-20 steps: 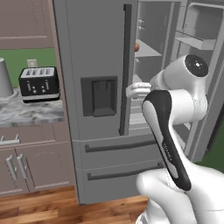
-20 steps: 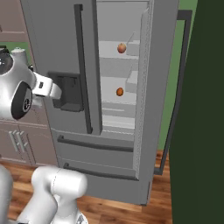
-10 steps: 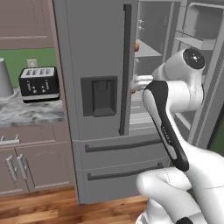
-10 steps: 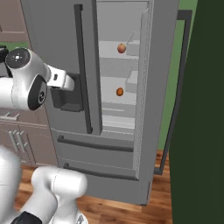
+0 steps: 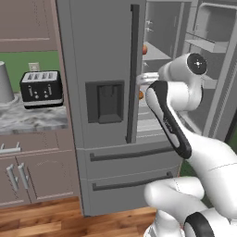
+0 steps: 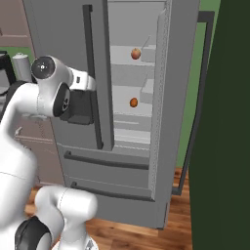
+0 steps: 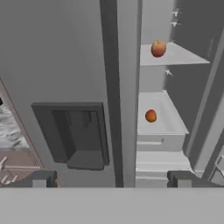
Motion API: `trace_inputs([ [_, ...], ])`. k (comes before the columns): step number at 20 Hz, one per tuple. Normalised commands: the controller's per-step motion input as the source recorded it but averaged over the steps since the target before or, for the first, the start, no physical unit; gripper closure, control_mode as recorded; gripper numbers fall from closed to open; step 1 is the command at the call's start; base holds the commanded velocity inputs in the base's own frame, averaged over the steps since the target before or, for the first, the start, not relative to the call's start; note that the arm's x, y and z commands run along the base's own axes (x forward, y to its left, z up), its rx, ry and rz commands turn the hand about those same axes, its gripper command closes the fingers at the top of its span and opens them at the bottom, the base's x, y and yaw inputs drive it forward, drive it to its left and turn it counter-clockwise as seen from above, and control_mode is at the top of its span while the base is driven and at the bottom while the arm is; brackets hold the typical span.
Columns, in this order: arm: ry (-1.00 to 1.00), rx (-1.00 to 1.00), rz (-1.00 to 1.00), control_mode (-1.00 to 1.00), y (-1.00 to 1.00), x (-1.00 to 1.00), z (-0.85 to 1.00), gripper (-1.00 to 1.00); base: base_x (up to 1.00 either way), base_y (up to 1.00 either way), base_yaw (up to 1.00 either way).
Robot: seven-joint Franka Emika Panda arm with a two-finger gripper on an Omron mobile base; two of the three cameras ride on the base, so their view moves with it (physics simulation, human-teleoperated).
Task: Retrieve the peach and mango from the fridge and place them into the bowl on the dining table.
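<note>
status: early stage. the fridge (image 6: 122,112) has its right door swung open and its left door shut. both fruits remain inside on the shelves. the upper fruit (image 7: 158,48), reddish-orange, sits on the higher shelf at about 1 o'clock in the hand view. the lower fruit (image 7: 151,116), more orange, sits in a white tray one shelf down, near centre at about 3 o'clock. which is the peach and which the mango cannot be told with certainty; the redder upper one is probably the peach. neither fruit is touched.

remaining steps, as judged: reach in, pick one fruit, carry it to the bowl on the dining table, then repeat for the second.

arm pose: the arm rises from the base, bends at the elbow, and extends roughly level toward the fridge front. in the right base view the wrist and hand (image 6: 80,83) sit at about 10 o'clock, in front of the closed left door near its dark handle (image 6: 93,73) and the dispenser recess (image 5: 107,101). the hand is well apart from both fruits and not yet lined up with the open compartment.

end effector: the gripper (image 7: 113,178) fingers stand fully apart, one tip at each lower side of the hand view, with nothing between them.

caution: the closed door edge lies between hand and shelves.
</note>
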Motion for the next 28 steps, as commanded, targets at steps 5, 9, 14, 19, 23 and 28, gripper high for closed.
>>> trace_inputs([
  [5,-0.13,-0.01,0.00,-1.00,0.00,0.74,0.00,-1.00,0.00,0.00,0.00],
  [9,0.01,0.00,0.00,-1.00,0.00,0.78,0.00,-1.00,0.00,0.00,0.00],
  [14,0.06,0.00,0.00,-1.00,0.00,0.89,0.00,-1.00,0.00,0.00,0.00],
  [19,0.06,0.00,0.00,-1.00,0.00,0.89,0.00,-1.00,0.00,0.00,0.00],
  [23,0.05,0.00,0.00,-1.00,0.00,0.89,0.00,-1.00,0.00,0.00,0.00],
  [28,0.05,0.00,0.00,-1.00,0.00,0.88,0.00,-1.00,0.00,0.00,0.00],
])
